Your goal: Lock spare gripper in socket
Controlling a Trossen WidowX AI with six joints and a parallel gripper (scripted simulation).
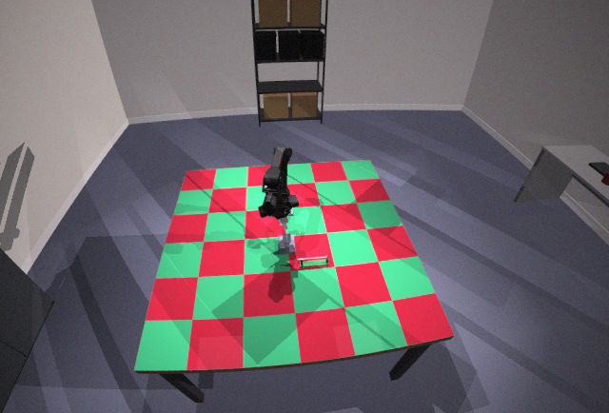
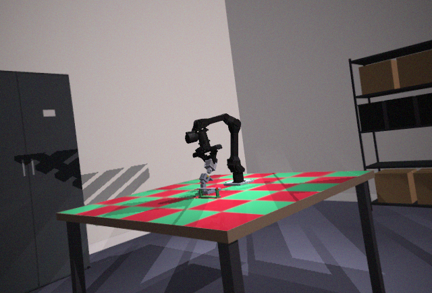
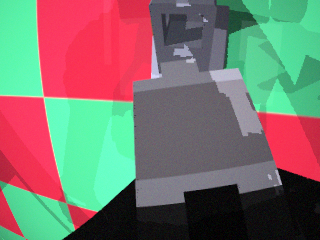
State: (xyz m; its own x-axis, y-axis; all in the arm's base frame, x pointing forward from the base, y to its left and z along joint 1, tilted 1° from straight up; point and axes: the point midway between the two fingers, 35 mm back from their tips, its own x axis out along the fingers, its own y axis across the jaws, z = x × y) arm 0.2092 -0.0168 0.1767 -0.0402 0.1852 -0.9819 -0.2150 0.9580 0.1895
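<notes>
We see the pincer [image 2: 209,165] clamped on the spare gripper [image 3: 196,136], a blocky matte grey piece with flat faces and square edges. In the wrist view it hangs just above the socket [image 3: 183,20], a grey box-shaped mount with a dark square opening; whether the two touch we cannot tell. The pincer's own fingers are hidden there behind the grey block and black housing. Just right of the socket on the table [image 1: 418,320], a thin pale bar lies in a small green frame [image 1: 313,263]; whether that is the lock pin is too small to tell. The black arm [image 2: 233,132] rises from its pale base plate [image 2: 250,181], bends over at the elbow and points its wrist steeply down toward the near side. The tabletop is a glossy red and green checkerboard.
</notes>
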